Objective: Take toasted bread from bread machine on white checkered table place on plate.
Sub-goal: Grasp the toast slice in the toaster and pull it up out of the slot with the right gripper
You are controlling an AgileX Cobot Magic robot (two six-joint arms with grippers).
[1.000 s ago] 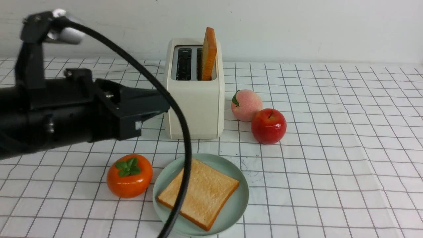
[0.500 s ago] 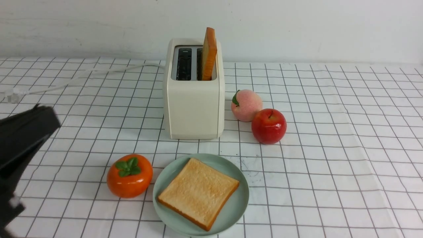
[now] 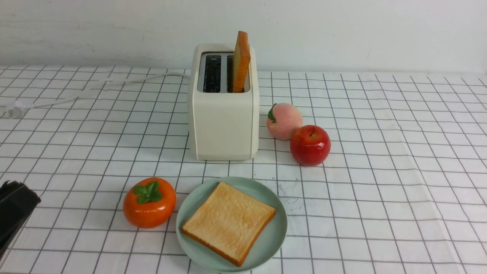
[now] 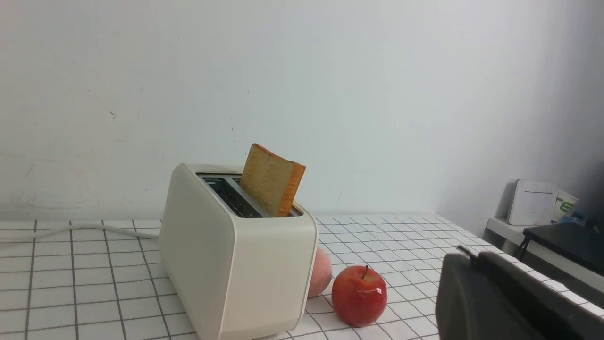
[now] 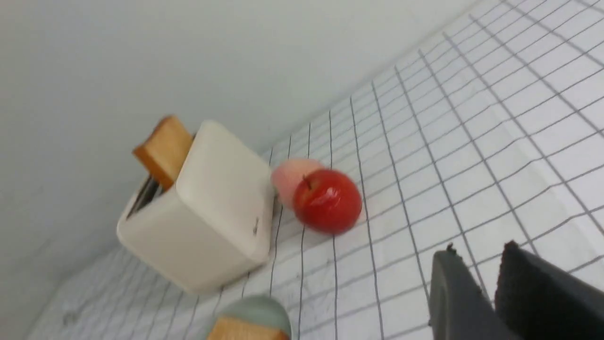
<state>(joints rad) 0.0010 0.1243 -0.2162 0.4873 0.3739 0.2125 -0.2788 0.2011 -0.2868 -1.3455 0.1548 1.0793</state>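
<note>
Toasted bread [image 3: 241,61] protrudes from bread machine [image 3: 223,121], plate's [image 3: 274,231] 12 o'clock, graspable; my left gripper [image 4: 467,278] closed, right gripper [image 5: 493,269] ajar

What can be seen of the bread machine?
The bread machine is a boxy cream-white toaster, plastic-looking, with rounded corners and a grey two-slot top. It stands upright on the white checkered table, behind the plate. Its slot on the robot's left is empty; the other holds one toasted bread slice, upright and sticking out. A white cord runs from its back toward the robot's left.
</note>
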